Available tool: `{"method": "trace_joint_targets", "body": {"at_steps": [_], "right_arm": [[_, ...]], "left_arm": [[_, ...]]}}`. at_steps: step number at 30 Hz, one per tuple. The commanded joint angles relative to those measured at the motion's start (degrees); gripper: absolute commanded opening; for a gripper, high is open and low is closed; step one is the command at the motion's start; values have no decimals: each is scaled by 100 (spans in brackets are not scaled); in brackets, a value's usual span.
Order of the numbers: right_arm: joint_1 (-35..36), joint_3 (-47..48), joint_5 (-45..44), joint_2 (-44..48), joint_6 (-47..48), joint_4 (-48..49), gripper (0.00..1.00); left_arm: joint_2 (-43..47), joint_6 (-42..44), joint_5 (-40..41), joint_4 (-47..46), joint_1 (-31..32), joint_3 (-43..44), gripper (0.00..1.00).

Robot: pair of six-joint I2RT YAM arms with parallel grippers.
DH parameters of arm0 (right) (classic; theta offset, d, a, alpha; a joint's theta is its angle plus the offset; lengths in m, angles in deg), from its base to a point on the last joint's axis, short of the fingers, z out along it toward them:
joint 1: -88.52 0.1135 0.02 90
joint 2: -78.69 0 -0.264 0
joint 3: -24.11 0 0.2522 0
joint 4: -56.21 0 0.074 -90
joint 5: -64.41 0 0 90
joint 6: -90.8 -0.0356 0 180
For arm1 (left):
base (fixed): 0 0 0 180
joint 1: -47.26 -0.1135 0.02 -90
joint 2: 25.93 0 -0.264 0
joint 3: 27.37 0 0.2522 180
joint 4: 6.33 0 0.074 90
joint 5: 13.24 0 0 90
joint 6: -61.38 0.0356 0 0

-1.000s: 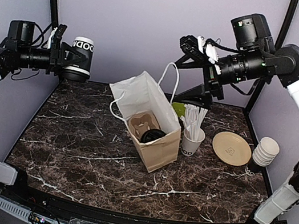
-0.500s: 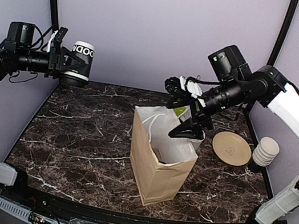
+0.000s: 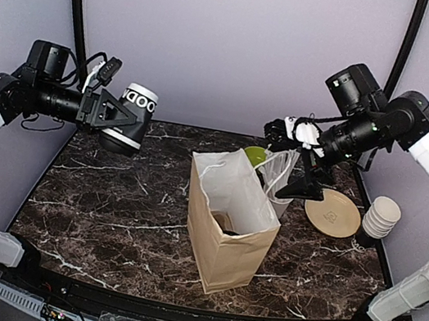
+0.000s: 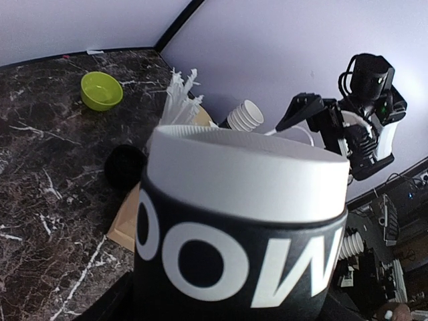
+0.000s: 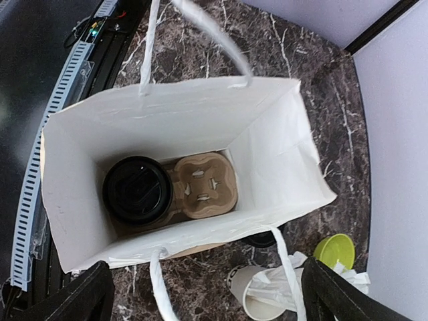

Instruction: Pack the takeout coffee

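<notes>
**Top:** left gripper (image 3: 122, 118) is up over the left rear of the table (image 3: 105, 216), clamped on a black-and-white lettered cup (image 3: 142, 108). The cup is tilted and off the surface. Paper bag (image 3: 225, 241) stands upright mid-table, mouth open. Right gripper (image 3: 277, 161) is at the bag's far right side, jaws spread wide, gripping nothing. 1 white bag handle (image 3: 274, 164) loops up near it; can't tell if they touch. Green bowl (image 3: 255, 155) and straw cup (image 3: 279, 207) are behind the bag. Tan plate (image 3: 332, 212) and cup stack (image 3: 379, 216) are to the right.

**Left wrist:** the lettered cup fills the frame. Bowl, straws, cup stack and right arm are beyond it.

**Right wrist:** looking straight down into the bag. Takeout coffee (image 5: 137, 190) is at the bottom, black lid up, seated in 1 pocket of a cardboard carrier (image 5: 207, 187). The fingers (image 5: 73, 297) sit wide apart at the lower corners.
</notes>
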Motion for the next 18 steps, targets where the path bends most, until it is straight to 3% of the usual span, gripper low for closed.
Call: {"method": "trace_joint_targets", "body": {"at_steps": [1,6,11,18], "right_arm": [[-16,830,28,-35,235,-244,99],[218,1360,-206,-440,144,200,99],[1242,1756,-1280,-989,237,604,97],[2088,2466,-1921,-1675,644,709,97]], "left_arm": [[-39,221,-392,175,524,-87,61],[-329,326,-618,359,1146,-22,60],[-583,342,-783,478,1558,-165,60],[-727,231,-1178,568,1827,-484,59]]}}
